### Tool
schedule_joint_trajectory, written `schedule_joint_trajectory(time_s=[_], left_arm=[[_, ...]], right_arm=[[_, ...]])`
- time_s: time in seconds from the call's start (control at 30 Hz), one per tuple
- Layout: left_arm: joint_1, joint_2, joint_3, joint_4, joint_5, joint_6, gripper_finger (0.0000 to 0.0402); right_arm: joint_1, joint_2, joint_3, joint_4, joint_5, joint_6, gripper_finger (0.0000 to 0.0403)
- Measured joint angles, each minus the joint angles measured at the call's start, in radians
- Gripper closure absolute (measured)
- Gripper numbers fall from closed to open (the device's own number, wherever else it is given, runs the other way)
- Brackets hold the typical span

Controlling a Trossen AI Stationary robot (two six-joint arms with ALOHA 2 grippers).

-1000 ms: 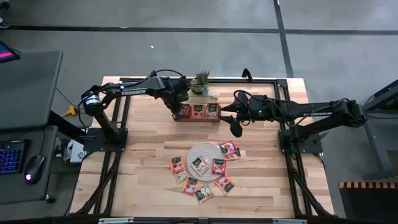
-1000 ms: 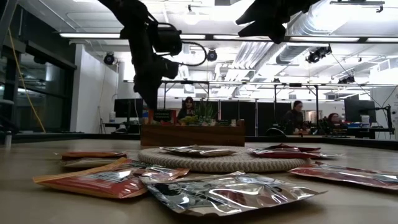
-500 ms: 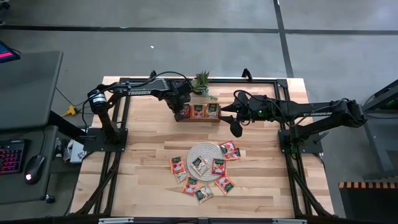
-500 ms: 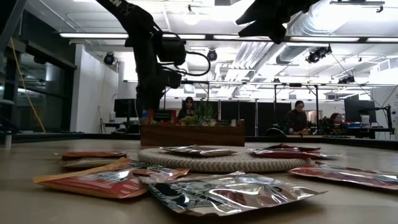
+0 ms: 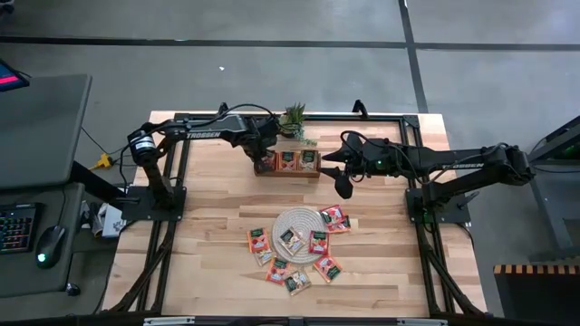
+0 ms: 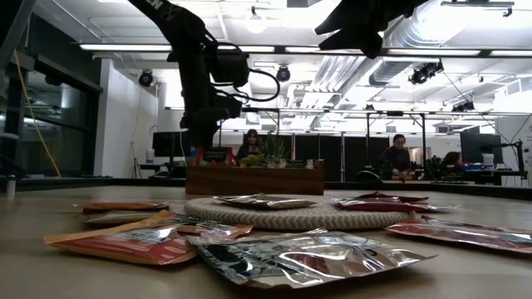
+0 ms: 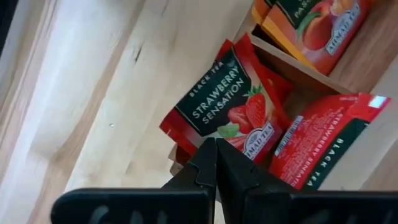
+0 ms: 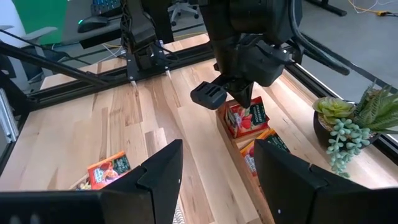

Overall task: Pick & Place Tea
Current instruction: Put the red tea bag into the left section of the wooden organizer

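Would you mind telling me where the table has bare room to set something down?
Bare wood lies between the wooden tray and the round mat, and along both side edges. It is crowded around the mat, ringed by tea sachets.

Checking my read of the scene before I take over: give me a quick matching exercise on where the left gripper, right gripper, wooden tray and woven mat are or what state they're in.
Things:
1. left gripper
2. right gripper
3. wooden tray
4. woven mat

Places or states:
A. round, in the middle of the table, with tea sachets on and around it
B. open, empty, hanging above the table just off the tray's right end
C. shut on a strawberry tea sachet at the tray's left end
D. at the table's far side beside a small succulent, sachets inside

Pairs: 1-C, 2-B, 3-D, 4-A
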Motion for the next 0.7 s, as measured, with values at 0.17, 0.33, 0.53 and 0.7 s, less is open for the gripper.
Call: schedule_joint_trajectory(time_s=[0.17, 0.33, 0.53, 0.7], left_arm=[[0.000, -0.003, 0.000, 0.038, -0.023, -0.026, 0.0401], [0.000, -0.016, 0.036, 0.028, -0.073, -0.004, 0.0401], [0.000, -0.016, 0.173, -0.087, -0.035, 0.081, 0.0401], [0.000, -0.016, 0.294, -0.260, 0.190, 0.161, 0.0401]], right_arm=[[0.000, 0.000, 0.000, 0.000, 0.000, 0.000, 0.0210], [0.000, 0.000, 0.000, 0.000, 0.000, 0.000, 0.0210], [0.000, 0.000, 0.000, -0.001, 0.000, 0.008, 0.0210], [0.000, 0.000, 0.000, -0.007, 0.000, 0.010, 0.0210]])
